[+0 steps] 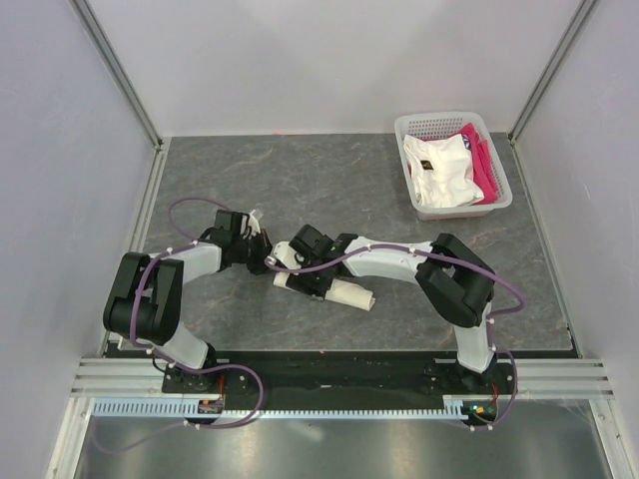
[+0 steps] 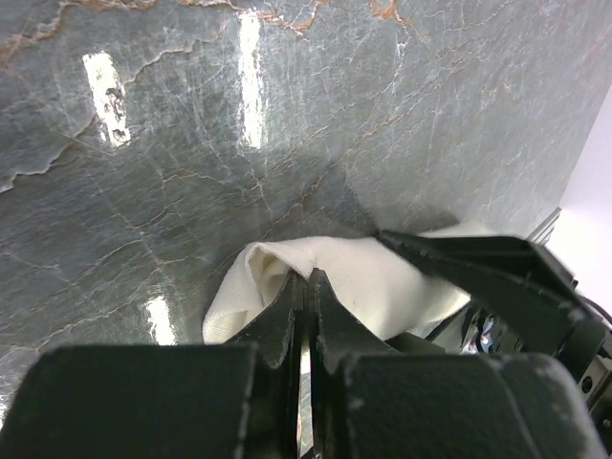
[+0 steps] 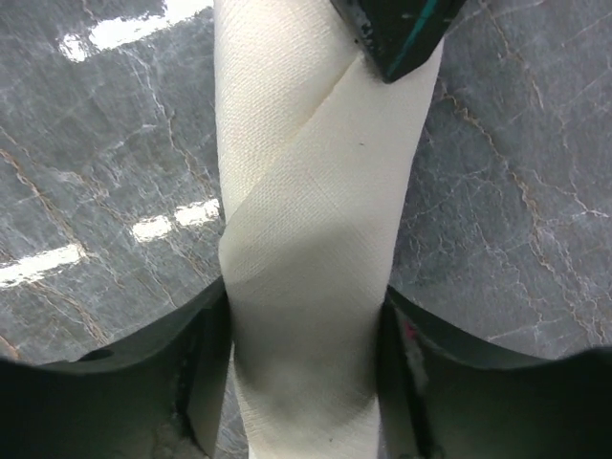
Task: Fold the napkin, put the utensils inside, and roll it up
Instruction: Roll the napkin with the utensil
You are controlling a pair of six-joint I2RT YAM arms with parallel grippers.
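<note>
step: rolling, seemingly near done (spoon unseen) | cream-white cloth napkin (image 3: 306, 191): rolled tube | left tool (image 2: 306, 282) clenched at its end; right tool (image 3: 306, 306) straddles it, grip unclear | next: gentle final tuck

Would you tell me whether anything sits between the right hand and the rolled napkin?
Nothing visible does: the napkin lies between the fingers of the right hand, and the left hand meets its far end.

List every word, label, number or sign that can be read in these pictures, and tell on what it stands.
None can be read.
The white garment in the basket bears a small dark mark, too small to read.
The napkin is plain.
</note>
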